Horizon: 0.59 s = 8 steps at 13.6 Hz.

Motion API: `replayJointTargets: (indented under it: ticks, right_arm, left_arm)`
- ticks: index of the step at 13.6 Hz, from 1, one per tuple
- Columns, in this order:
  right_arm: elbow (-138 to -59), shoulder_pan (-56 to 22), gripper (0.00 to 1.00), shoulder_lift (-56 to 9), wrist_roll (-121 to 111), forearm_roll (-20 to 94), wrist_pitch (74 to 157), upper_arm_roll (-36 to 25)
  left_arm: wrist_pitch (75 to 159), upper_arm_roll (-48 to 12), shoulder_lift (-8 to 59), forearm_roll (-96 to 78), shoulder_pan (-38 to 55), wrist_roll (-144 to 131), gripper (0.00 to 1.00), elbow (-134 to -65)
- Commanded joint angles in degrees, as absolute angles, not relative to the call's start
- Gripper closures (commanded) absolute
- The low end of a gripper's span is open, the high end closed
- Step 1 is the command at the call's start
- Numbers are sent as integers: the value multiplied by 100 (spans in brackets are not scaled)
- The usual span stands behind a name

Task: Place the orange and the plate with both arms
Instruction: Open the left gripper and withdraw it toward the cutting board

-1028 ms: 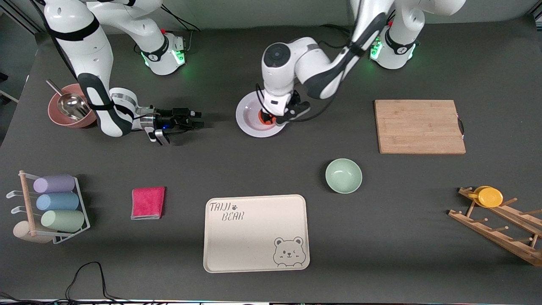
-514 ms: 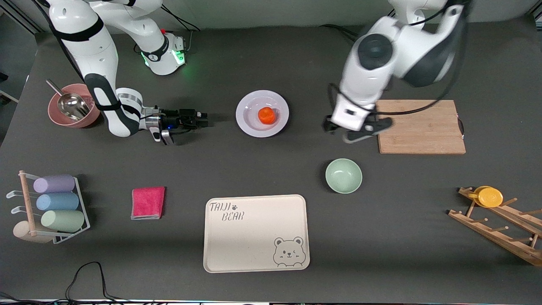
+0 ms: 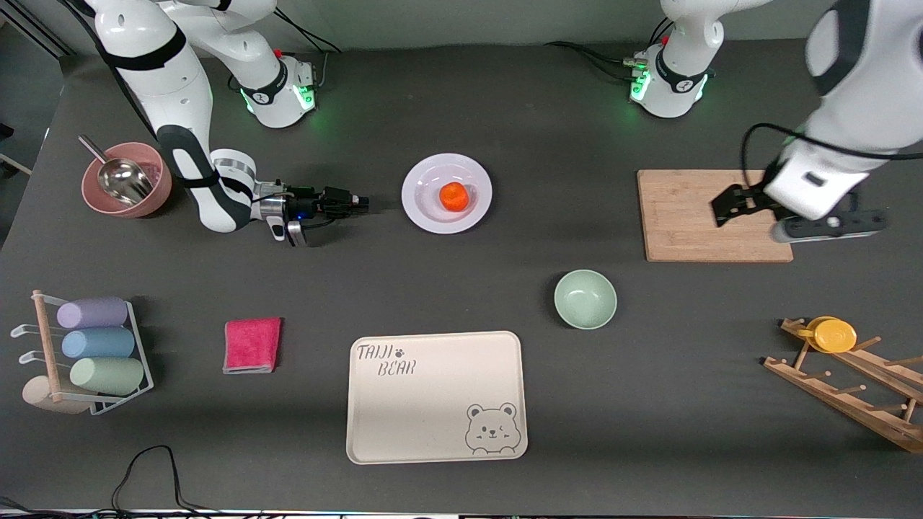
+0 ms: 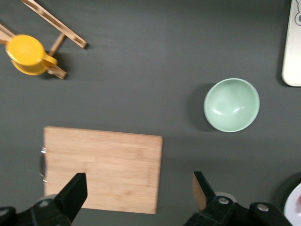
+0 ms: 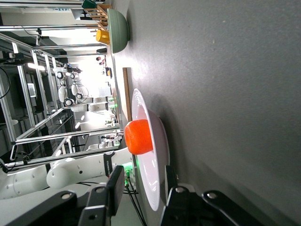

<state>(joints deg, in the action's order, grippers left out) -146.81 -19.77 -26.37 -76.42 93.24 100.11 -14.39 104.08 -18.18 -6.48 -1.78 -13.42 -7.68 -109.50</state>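
Black-tipped, the right claw [image 3: 358, 202] lies low over the dark counter [image 3: 505, 108]. Its fingers [image 5: 115, 188] are partly parted with nothing between them, and they point at the rim of the round white shallow plate [image 3: 425, 209] just beside it. The plate sits mid-counter, closer to the edge where the arm bases stand. The small round orange fruit [image 3: 453, 195] rests in its well.

The left claw [image 4: 138, 183] hangs spread wide and empty over the rectangular bamboo cutting board [image 3: 692, 231], toward the left arm's end of the counter. The small pale-green bowl [image 3: 585, 299] stands nearer the front edge.
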Motion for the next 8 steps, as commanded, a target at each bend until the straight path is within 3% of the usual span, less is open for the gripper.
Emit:
replayJointTargets:
  ticks: [1, 8]
  right_arm:
    - [-14625, -1986, 61, -2689, -7629, 9807, 10186, -1074]
    - [-14599, -1995, 61, -2707, -7839, 10440, 10767, -440]
  left_arm:
    - [10450, -1373, -1186, -395, -1327, -185, 0, -11355]
    - [10099, -1160, -1406, -431, -1353, -176, 0, -11408]
